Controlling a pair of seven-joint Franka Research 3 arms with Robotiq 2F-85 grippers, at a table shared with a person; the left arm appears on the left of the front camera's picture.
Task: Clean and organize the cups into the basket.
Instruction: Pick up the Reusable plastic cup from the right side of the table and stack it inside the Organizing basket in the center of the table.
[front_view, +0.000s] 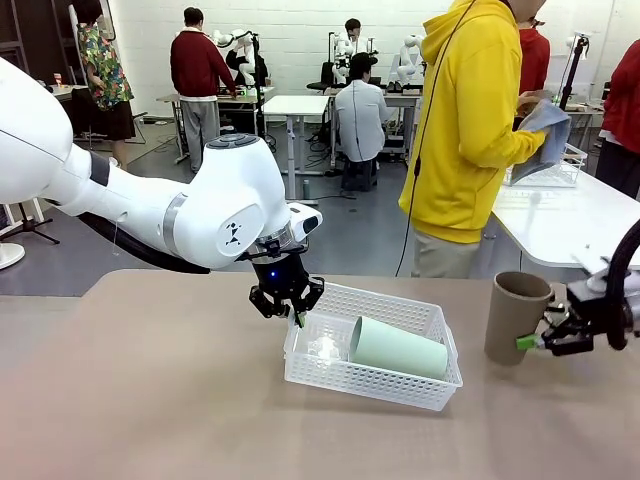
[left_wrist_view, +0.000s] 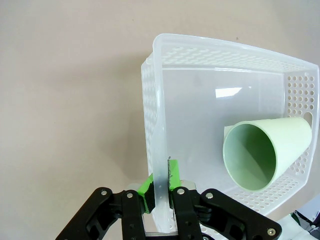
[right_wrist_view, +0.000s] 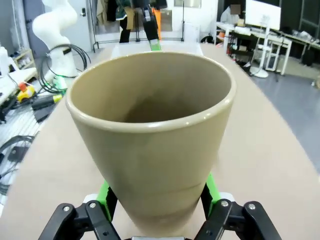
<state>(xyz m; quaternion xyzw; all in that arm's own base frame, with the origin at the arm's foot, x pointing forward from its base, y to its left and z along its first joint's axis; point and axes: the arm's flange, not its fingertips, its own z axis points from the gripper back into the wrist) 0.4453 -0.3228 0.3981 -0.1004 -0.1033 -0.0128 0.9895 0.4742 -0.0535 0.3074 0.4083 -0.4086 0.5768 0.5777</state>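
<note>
Left jaws are clenched on the basket's (front_view: 372, 385) left wall, tipping it; 1 green cup (front_view: 398, 348) lies inside. Right of the basket, the brown cup (front_view: 516, 315) stands upright between the right jaws; they are squeezing it. Next move, likely: carry it into the basket.

Person standing past the tan table (front_view: 140, 400)
Someone in a yellow hoodie (front_view: 465, 120) is standing at its far edge, holding a grey cloth (front_view: 547, 135) beside a white table (front_view: 560, 220).

Cup (front_view: 398, 348) in basket (front_view: 372, 386), second cup (front_view: 515, 315) right
</note>
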